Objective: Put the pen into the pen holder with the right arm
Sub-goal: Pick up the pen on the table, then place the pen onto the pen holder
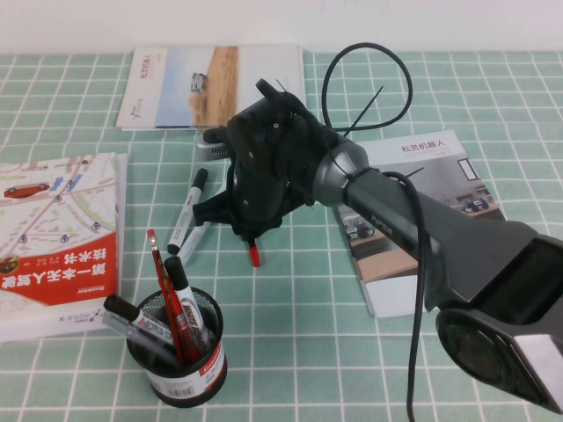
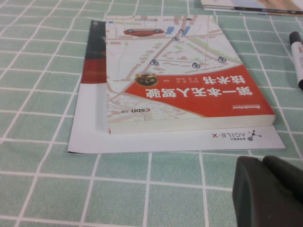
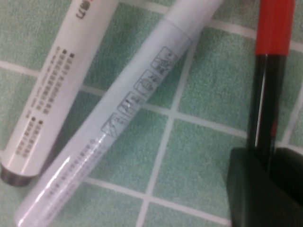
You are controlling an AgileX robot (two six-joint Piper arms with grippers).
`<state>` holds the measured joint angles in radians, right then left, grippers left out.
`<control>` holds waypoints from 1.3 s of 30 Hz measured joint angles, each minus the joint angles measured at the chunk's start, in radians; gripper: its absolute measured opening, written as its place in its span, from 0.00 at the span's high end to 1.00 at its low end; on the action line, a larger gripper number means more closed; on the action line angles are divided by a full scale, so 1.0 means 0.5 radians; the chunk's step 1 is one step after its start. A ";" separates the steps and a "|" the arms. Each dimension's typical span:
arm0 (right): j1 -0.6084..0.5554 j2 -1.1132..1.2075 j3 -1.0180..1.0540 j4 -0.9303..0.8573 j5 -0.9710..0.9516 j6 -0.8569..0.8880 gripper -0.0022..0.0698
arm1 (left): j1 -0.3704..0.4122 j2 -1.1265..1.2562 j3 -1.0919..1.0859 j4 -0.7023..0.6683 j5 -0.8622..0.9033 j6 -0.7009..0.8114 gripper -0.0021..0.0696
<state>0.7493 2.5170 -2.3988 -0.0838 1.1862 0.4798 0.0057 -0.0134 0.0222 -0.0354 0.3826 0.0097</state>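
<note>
The pen, with a red end (image 1: pixel 254 257) and a black middle, sticks out below my right gripper (image 1: pixel 250 230) at the table's centre. In the right wrist view the pen (image 3: pixel 268 90) runs between the gripper's dark fingers (image 3: pixel 246 189), and the right gripper (image 3: pixel 268 163) is shut on it, low over the cloth. The black mesh pen holder (image 1: pixel 176 365) stands at the front left and holds several markers and a thin red pen. My left gripper (image 2: pixel 268 189) hangs empty over the cloth beside a book, with its fingers together.
A white marker with a black cap (image 1: pixel 186 211) and a pale grey pen (image 1: pixel 195 236) lie just left of the right gripper; both show in the right wrist view (image 3: pixel 57 85) (image 3: pixel 128 109). A map book (image 1: pixel 53 237) lies left, and brochures lie at the back (image 1: pixel 211 83) and right (image 1: pixel 422 202).
</note>
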 joint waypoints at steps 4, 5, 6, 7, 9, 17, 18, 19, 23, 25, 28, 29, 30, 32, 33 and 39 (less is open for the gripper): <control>-0.004 -0.008 0.000 0.004 0.017 -0.073 0.90 | 0.000 0.000 0.000 0.000 0.000 0.000 0.98; -0.004 -0.018 0.000 0.004 0.025 -0.085 0.90 | 0.000 0.000 0.000 0.000 0.000 0.000 0.98; -0.004 -0.031 0.000 -0.004 0.054 -0.099 0.90 | 0.000 0.000 0.000 0.000 0.000 0.000 0.98; -0.004 -0.047 0.015 -0.008 0.069 -0.116 0.90 | 0.000 0.000 0.000 0.000 0.000 0.000 0.98; -0.004 -0.119 0.058 -0.029 0.091 -0.151 0.90 | 0.000 0.000 0.000 0.000 0.000 0.000 0.98; 0.014 -0.775 0.707 -0.052 -0.205 -0.259 0.90 | 0.000 0.000 0.000 0.000 0.000 0.000 0.98; 0.018 -0.843 0.839 -0.044 -0.320 -0.259 0.90 | 0.000 0.000 0.000 0.000 0.000 0.000 0.98; 0.032 -0.961 1.019 -0.030 -0.488 -0.271 0.90 | 0.000 0.000 0.000 0.000 0.000 0.000 0.98; 0.066 -1.462 1.785 0.108 -1.322 -0.401 0.90 | 0.000 0.000 0.000 0.000 0.000 0.000 0.98; 0.086 -1.669 2.180 0.179 -1.756 -0.474 0.90 | 0.000 0.000 0.000 0.000 0.000 0.000 0.98; 0.107 -1.916 2.642 0.221 -2.361 -0.539 0.90 | 0.000 0.000 0.000 0.000 0.000 0.000 0.98; 0.123 -1.979 2.771 0.221 -2.540 -0.549 0.90 | 0.000 0.000 0.000 0.000 0.000 0.000 0.98; 0.141 -2.029 2.877 0.216 -2.693 -0.553 0.90 | 0.000 0.000 0.000 0.000 0.000 0.000 0.98; 0.184 -2.085 3.009 0.178 -2.912 -0.558 0.90 | 0.000 0.000 0.000 0.000 0.000 0.000 0.98; 0.215 -2.091 3.055 0.143 -2.987 -0.559 0.90 | 0.000 0.000 0.000 0.000 0.000 0.000 0.98; 0.423 -2.055 3.194 -0.165 -3.417 -0.567 0.90 | 0.000 0.000 0.000 0.000 0.000 0.000 0.98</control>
<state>0.9609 1.4894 -0.8020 -0.1665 -0.5223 0.1964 0.0057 -0.0134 0.0222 -0.0354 0.3826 0.0097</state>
